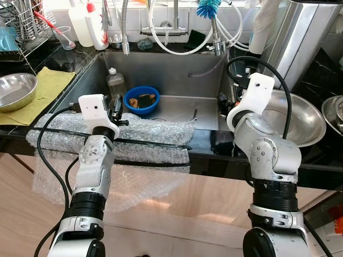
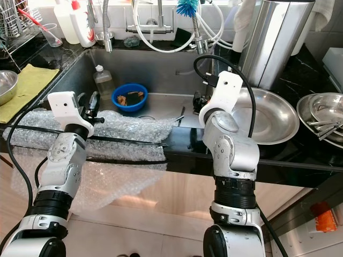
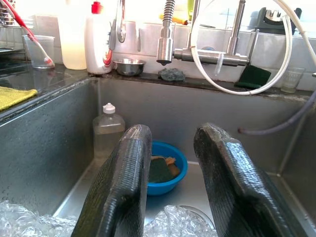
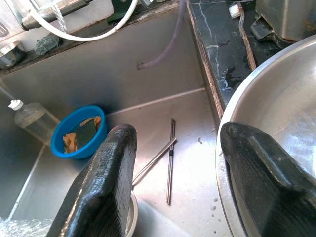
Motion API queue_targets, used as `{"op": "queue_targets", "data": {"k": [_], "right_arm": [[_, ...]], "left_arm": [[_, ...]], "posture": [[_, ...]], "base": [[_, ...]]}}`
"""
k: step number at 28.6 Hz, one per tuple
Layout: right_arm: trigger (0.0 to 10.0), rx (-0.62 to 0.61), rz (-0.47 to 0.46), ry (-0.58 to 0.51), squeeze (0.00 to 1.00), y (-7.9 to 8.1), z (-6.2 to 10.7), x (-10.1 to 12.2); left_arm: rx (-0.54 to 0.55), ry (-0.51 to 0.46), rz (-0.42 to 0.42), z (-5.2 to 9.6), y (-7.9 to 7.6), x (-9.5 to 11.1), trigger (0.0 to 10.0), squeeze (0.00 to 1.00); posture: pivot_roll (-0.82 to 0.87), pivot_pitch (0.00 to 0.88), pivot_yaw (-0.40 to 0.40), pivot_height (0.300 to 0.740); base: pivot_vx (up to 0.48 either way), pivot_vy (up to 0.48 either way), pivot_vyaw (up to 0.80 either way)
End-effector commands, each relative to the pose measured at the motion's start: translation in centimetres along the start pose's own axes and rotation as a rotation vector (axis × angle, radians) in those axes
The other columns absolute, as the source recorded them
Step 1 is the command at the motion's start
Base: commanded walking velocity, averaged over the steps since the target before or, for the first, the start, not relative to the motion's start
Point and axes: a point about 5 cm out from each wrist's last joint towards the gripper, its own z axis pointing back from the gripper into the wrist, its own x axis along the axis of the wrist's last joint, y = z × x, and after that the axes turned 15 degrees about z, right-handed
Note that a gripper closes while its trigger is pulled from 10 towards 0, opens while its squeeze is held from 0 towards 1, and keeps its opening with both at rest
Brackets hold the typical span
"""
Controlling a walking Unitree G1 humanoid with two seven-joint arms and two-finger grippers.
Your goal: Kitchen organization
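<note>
One black stone counter (image 1: 321, 80) wrapping a deep stainless steel sink (image 1: 177, 75), sink floor largely bare between the blue bowl and the right wall. One sheet of clear bubble wrap (image 1: 155, 131) draped over the sink's front edge and hanging down the cabinet face. One large round steel basin (image 1: 303, 120) on the counter right of the sink, its rim overhanging the sink's right edge. One smaller steel bowl (image 1: 16, 88) at far left, on one yellow-green cloth (image 1: 45, 88). One round blue plastic bowl (image 4: 79, 131) on the sink floor toward the left wall, holding a dark green sponge and orange scraps. One clear plastic bottle with white cap (image 3: 107, 128) upright in the sink's left rear corner, just beside the blue bowl. Two thin metal chopsticks (image 4: 169, 158) lying crossed on the sink floor, apart from the bowl.

Left gripper (image 3: 173, 182) above the bubble wrap at the front edge, jaws spread, holding nothing. Right gripper (image 4: 173, 187) over the sink's right edge, jaws spread wide, straddling the basin's rim, empty.
</note>
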Motion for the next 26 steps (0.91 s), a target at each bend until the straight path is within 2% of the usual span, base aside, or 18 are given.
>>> {"op": "queue_targets", "data": {"k": [1,8,10,15,26], "right_arm": [[10.0,0.021,-0.01,0.01,0.0,0.5,-0.1,0.1],[10.0,0.007,0.005,-0.005,0.0,0.4,0.0,0.4],[10.0,-0.046,0.007,-0.014,0.0,-0.6,0.0,0.7],[10.0,-0.072,0.004,-0.033,0.0,-0.9,0.2,1.0],[10.0,-0.135,0.132,-0.105,0.0,-1.5,0.6,2.5]], "left_arm": [[-0.002,0.007,0.002,0.0,0.1,0.1,10.0,0.0],[-0.005,0.008,0.004,0.0,0.0,0.0,10.0,0.0],[-0.009,0.01,0.007,0.0,-0.1,0.0,10.0,0.0],[-0.019,0.016,0.005,-0.1,-0.2,-0.1,10.0,0.0],[-0.036,0.027,0.013,0.0,-0.6,-0.4,10.0,0.0]], "posture": [[-0.09,0.1,0.053,0.74],[-0.09,0.1,0.053,0.74],[-0.1,0.1,0.052,0.74],[-0.1,0.1,0.054,0.74],[-0.1,0.098,0.056,0.74]], "base": [[0.0,0.0,0.0],[0.0,0.0,0.0],[0.0,0.0,0.0],[0.0,0.0,0.0],[0.0,0.0,0.0]]}}
